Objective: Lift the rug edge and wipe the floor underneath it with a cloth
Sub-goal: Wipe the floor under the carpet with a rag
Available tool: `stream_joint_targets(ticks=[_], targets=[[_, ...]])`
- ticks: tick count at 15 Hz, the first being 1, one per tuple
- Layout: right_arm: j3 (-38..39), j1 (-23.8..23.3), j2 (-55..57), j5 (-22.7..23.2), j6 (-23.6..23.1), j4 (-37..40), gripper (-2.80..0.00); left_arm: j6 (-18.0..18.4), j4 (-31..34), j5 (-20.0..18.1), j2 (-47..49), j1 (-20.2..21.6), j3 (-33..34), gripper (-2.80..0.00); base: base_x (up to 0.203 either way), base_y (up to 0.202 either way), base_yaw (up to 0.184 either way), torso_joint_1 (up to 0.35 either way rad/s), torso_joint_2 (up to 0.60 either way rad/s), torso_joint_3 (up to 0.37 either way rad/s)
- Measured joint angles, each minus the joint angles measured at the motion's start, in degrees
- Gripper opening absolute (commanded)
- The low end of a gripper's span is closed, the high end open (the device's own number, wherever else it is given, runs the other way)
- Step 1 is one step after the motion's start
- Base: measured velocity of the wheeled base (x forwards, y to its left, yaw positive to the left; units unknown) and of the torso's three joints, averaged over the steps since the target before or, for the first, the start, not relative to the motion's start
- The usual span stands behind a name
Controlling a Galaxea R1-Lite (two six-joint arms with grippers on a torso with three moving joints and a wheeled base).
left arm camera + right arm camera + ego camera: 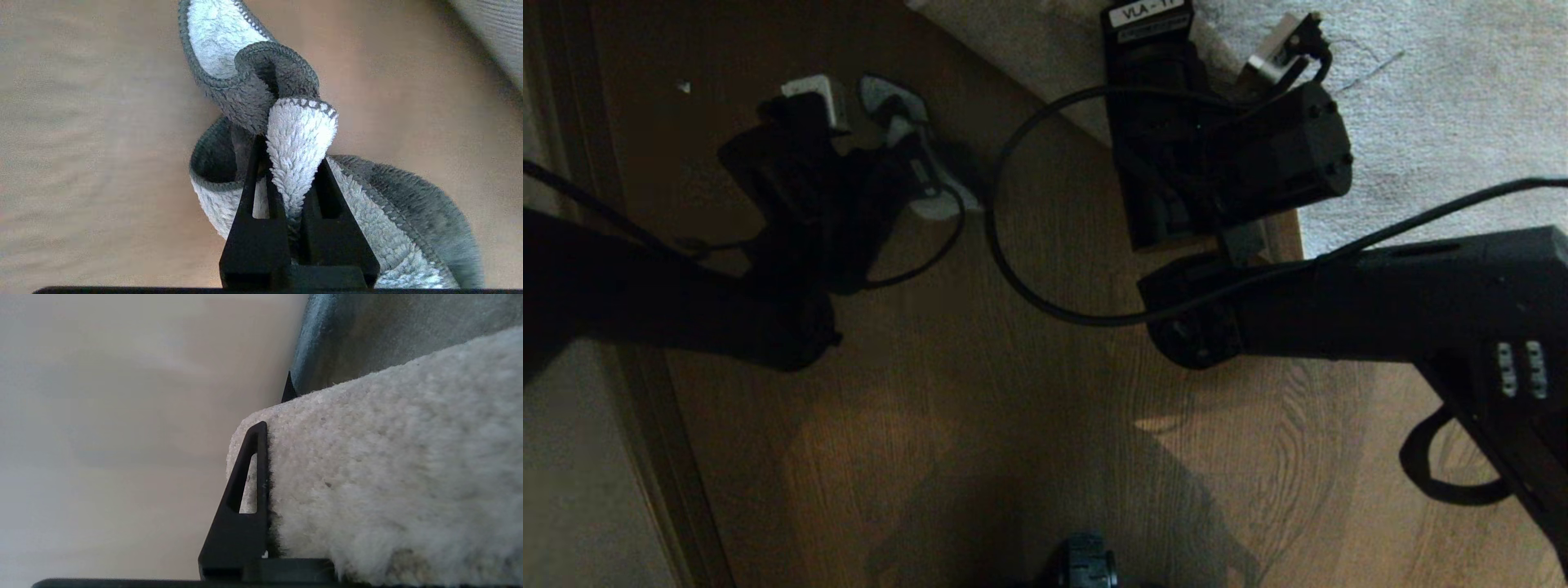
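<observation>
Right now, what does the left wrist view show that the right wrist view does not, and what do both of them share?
Only the left wrist view shows the grey and white cloth, a fold of it pinched in the shut left tool, the rest draped below. Only the right wrist view shows the rug edge, its pile pressed against one finger of the right tool, which grips it, with the dark underside turned up behind. Both share the wood floor as background.

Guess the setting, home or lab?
Probably a home-style room: brown wood-grain plank floor, a large light grey-beige short-pile rug, and a grey-and-white terry cleaning cloth.
</observation>
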Motion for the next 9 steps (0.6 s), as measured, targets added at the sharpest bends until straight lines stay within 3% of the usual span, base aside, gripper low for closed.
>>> stream_joint_targets(ticks=[4,9], targets=[[0.0,1.2,0.0,-0.1,0.0,0.0,-2.80,0.0,-0.3,0.0,-5.3,2.0,9.0,-2.80,0.000,0.000,0.000,0.000,0.00,0.000],[0.1,1.6,0.0,-0.1,-0.9,0.0,-2.80,-0.1,-8.1,-0.2,-12.6,2.1,25.1,-2.80,0.000,0.000,0.000,0.000,0.00,0.000]])
